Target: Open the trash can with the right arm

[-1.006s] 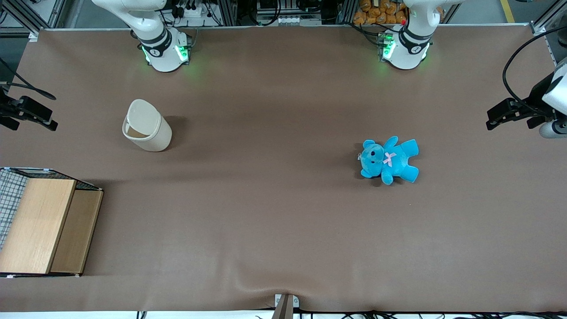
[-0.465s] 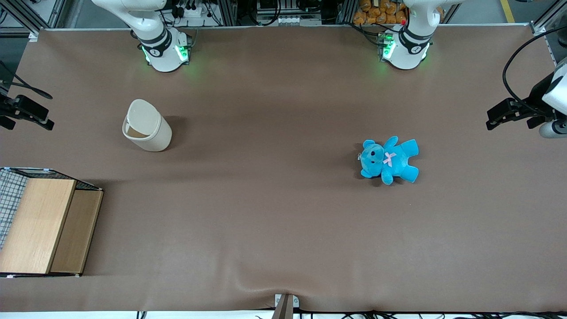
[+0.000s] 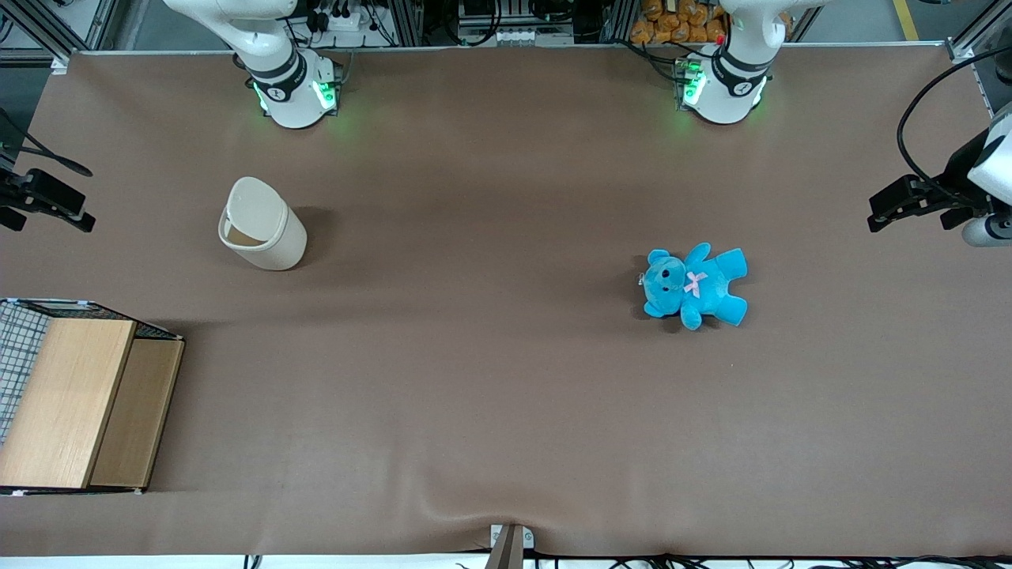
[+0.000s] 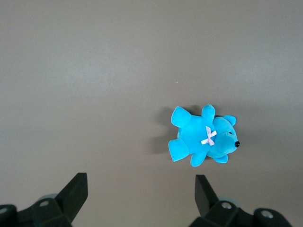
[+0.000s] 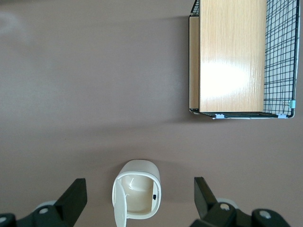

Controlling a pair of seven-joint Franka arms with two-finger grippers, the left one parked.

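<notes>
The trash can (image 3: 262, 225) stands upright on the tabletop (image 3: 490, 379), its long axis vertical, toward the working arm's end and nearer the front camera than the right arm's base (image 3: 294, 88). The lid (image 3: 254, 209) is up, tipped back on its hinge, and the mouth gapes toward the wooden box (image 3: 75, 399). From the wrist camera, there it is: the trash can (image 5: 136, 194) seen from straight above, cream rim all round, pale interior showing, the lid (image 5: 119, 204) swung out along one side of the opening. A small dark mark sits on the inner wall.

The claw (image 5: 137, 198) hangs high over the tabletop, well apart from the bin, its two black fingers (image 5: 73, 198) spread wide, one either side of the bin in that view, holding nothing. In the front view the claw (image 3: 39, 204) shows dark at the working arm's edge of the table.

The wooden box (image 5: 232, 56), light boards with black wire mesh along its side, rests near the tabletop's front edge at the working arm's end. A blue teddy bear (image 3: 694, 286) with a pink bow lies flat, well toward the parked arm's end.

The tabletop is a brown matte cover, slightly rippled at the front edge. Past the arm bases there are aluminium frames, cables and a power strip (image 3: 340, 17).
</notes>
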